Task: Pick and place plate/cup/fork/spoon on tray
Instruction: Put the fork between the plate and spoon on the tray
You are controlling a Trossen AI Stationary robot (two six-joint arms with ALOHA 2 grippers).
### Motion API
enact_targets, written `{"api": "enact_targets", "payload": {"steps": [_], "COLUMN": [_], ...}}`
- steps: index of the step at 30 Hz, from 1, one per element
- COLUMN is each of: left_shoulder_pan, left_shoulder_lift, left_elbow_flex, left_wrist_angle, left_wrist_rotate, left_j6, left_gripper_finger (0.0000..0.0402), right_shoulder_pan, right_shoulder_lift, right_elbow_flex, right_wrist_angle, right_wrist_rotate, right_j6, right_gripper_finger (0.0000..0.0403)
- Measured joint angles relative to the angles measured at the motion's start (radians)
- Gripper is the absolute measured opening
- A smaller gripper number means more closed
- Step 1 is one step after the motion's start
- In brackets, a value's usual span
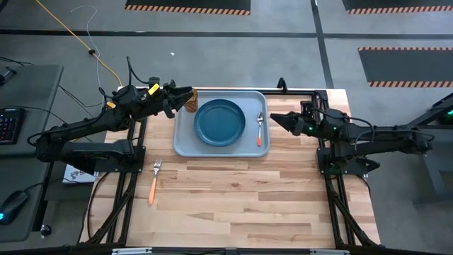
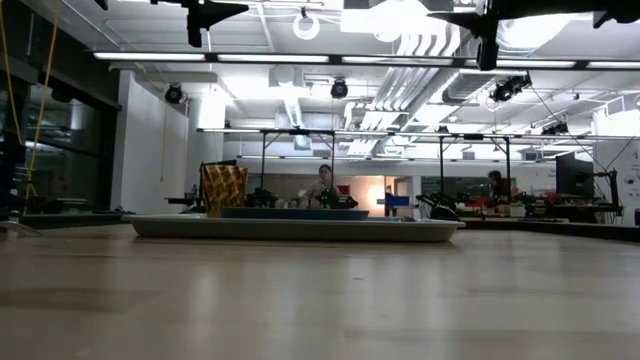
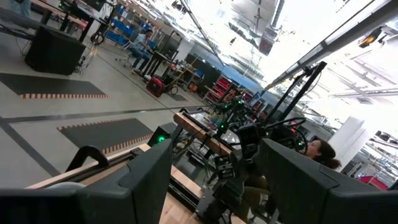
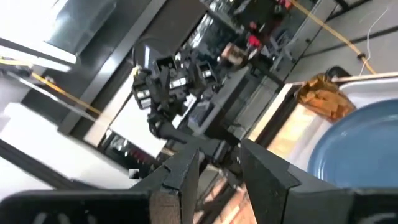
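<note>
The pale grey-blue tray (image 1: 182, 145) lies at the table's far middle. The dark blue plate (image 1: 220, 122) sits in its centre. The orange-handled spoon (image 1: 260, 129) lies in the tray right of the plate. The amber cup (image 1: 190, 104) stands upright in the tray's far left corner and also shows in the low view (image 2: 224, 190). The orange-handled fork (image 1: 153, 181) lies on the bare table, near and left of the tray. My left gripper (image 1: 187, 93) hovers open beside the cup, raised above it (image 3: 214, 186). My right gripper (image 1: 274, 120) is open and empty just off the tray's right edge (image 4: 214, 180).
Dark frame rails (image 1: 333, 191) run along both sides of the wooden table. The near half of the table (image 1: 241, 205) holds only the fork. A person (image 2: 322, 185) sits in the room beyond the far edge.
</note>
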Motion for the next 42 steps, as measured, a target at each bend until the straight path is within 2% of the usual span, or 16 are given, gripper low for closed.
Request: {"api": "enact_targets", "payload": {"steps": [4,14,28,32,35,37,40,42], "left_shoulder_pan": [0.0,0.0,0.0,-0.007,-0.061,-0.11,-0.151,-0.163], "left_shoulder_lift": [0.0,0.0,0.0,0.04,0.135,0.219,0.309,0.331], "left_elbow_flex": [0.0,0.0,0.0,0.0,0.029,0.085,0.211,0.313], "left_wrist_angle": [0.0,0.0,0.029,0.138,0.243,0.228,0.044,-0.2], "left_wrist_rotate": [0.0,0.0,-0.02,-0.049,0.031,0.127,0.304,0.369], "left_j6": [0.0,0.0,-0.04,-0.159,-0.154,-0.118,-0.047,0.022], "left_gripper_finger": [0.0234,0.0234,0.0234,0.0234,0.0234,0.0234,0.0234,0.0234], "right_shoulder_pan": [0.032,0.047,0.046,0.046,0.046,0.046,0.046,0.046], "right_shoulder_lift": [0.0,0.0,0.0,0.0,0.0,0.0,0.0,0.0], "right_elbow_flex": [0.0,0.0,0.0,0.0,0.0,0.0,0.0,0.0], "right_wrist_angle": [0.014,0.014,0.013,0.013,0.012,0.011,0.01,0.01], "right_wrist_rotate": [0.07,0.096,-0.032,-0.059,-0.09,-0.103,-0.109,-0.112], "right_j6": [-0.007,-0.075,-0.184,-0.194,-0.21,-0.212,-0.214,-0.214], "right_gripper_finger": [0.011,0.011,0.011,0.011,0.011,0.011,0.011,0.011]}}
